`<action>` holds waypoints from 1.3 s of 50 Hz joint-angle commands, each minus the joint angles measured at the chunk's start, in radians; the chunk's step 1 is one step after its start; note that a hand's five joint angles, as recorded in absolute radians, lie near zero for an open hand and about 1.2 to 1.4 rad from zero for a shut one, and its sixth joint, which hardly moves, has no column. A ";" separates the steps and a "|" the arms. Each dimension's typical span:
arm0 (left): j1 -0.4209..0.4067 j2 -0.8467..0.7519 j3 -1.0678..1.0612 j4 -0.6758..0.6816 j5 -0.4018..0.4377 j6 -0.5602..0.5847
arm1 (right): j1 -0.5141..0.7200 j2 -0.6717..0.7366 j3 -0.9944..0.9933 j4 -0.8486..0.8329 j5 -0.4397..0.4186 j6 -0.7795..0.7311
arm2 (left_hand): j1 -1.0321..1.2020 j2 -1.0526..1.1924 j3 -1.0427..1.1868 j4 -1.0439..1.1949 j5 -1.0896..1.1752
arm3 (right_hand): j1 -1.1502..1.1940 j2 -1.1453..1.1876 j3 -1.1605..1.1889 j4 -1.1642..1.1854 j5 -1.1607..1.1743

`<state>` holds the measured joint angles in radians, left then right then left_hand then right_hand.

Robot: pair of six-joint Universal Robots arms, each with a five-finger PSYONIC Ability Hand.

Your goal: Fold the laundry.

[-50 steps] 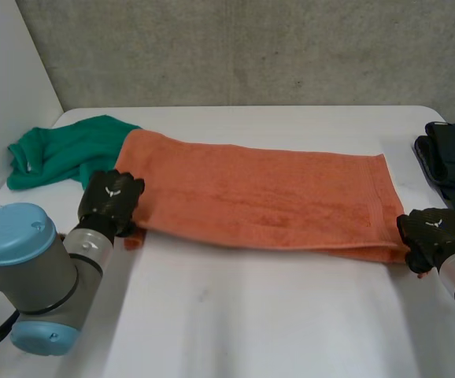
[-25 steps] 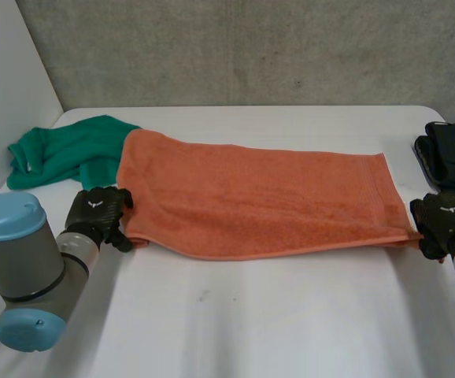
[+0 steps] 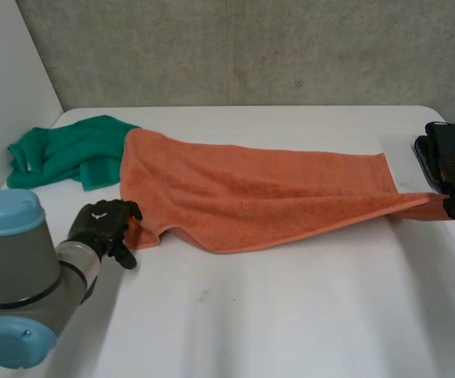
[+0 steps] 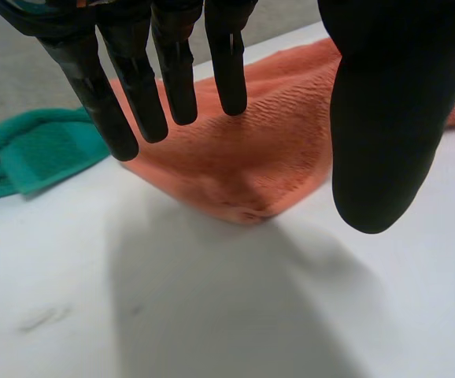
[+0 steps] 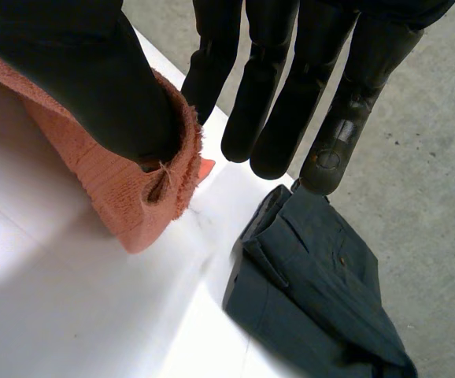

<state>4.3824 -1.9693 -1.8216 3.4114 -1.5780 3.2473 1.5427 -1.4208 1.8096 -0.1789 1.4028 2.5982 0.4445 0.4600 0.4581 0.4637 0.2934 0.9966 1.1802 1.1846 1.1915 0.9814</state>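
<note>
Right hand (image 5: 94, 75) is pinching the orange towel (image 3: 251, 197) by a corner, stretching it outward | left hand (image 3: 101, 226) is hovering spread, corner dropped | folding still pending

- The robot's black left hand (image 4: 381, 118) hangs over the white worktop (image 4: 212, 315), fingers (image 4: 227, 71) straight and the thumb set well apart from them.
- Nothing is pinched.
- A rumpled corner of the orange terry-cloth towel (image 4: 243, 157) lies on the worktop below the gap between fingers and thumb.
- The crumpled green cloth (image 4: 31, 153) sits beside the fingers, next to the towel's edge.
</note>
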 commanded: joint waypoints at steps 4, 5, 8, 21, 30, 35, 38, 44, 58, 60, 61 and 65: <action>-0.066 -0.126 0.120 0.012 -0.031 0.003 | -0.003 0.016 0.005 -0.002 -0.002 -0.001 | 0.104 0.088 0.090 0.084 0.080 | 0.400 0.216 0.212 0.205 0.240; -0.073 -0.132 0.128 0.012 -0.034 0.003 | -0.003 0.016 0.008 -0.004 -0.002 -0.001 | 0.104 0.088 0.090 0.084 0.080 | 0.400 0.216 0.212 0.205 0.240; -0.099 -0.160 0.166 0.012 -0.045 0.002 | -0.003 0.020 0.013 -0.004 -0.002 0.000 | 0.104 0.088 0.090 0.084 0.080 | 0.400 0.216 0.212 0.205 0.240; -0.164 -0.292 0.341 0.012 -0.114 0.014 | -0.001 0.029 0.042 -0.011 -0.002 0.000 | 0.110 0.094 0.096 0.090 0.086 | 0.400 0.216 0.212 0.205 0.240; -0.167 -0.376 0.435 0.016 -0.134 0.025 | -0.001 0.029 0.060 -0.013 -0.013 -0.001 | 0.297 0.282 0.284 0.278 0.274 | 0.400 0.216 0.212 0.205 0.240; -0.165 -0.385 0.452 0.043 -0.135 0.025 | -0.004 0.028 0.076 -0.013 -0.042 -0.001 | 0.365 0.349 0.351 0.346 0.341 | 0.400 0.216 0.212 0.205 0.240; -0.162 -0.382 0.449 0.080 -0.137 0.029 | -0.004 0.029 0.079 -0.011 -0.045 -0.001 | 0.406 0.391 0.393 0.387 0.383 | 0.400 0.216 0.212 0.205 0.240; -0.155 -0.376 0.436 0.114 -0.142 0.080 | -0.004 0.028 0.079 -0.011 -0.045 -0.001 | 0.377 0.361 0.363 0.358 0.353 | 0.400 0.216 0.212 0.205 0.240; -0.063 -0.347 0.378 0.129 -0.188 0.218 | -0.004 0.028 0.068 -0.005 -0.045 -0.003 | 0.300 0.285 0.287 0.281 0.277 | 0.400 0.216 0.212 0.205 0.240; -0.052 -0.342 0.364 0.126 -0.186 0.232 | -0.004 0.028 0.068 -0.005 -0.045 -0.003 | 0.344 0.329 0.331 0.325 0.321 | 0.400 0.216 0.212 0.205 0.240; -0.050 -0.341 0.357 0.126 -0.186 0.235 | -0.004 0.028 0.066 -0.005 -0.045 -0.003 | 0.376 0.361 0.363 0.357 0.353 | 0.400 0.216 0.212 0.205 0.240; -0.037 -0.315 0.309 0.126 -0.182 0.271 | -0.004 0.028 0.062 0.001 -0.044 -0.004 | 0.950 0.935 0.937 0.931 0.927 | 0.400 0.216 0.212 0.205 0.240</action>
<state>4.3291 -2.3125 -1.4589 3.5389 -1.7671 3.4791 1.5384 -1.3929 1.8768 -0.1837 1.3576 2.5950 0.8471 0.8309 0.8227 0.8221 0.6357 0.9966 1.1802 1.1846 1.1920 0.9957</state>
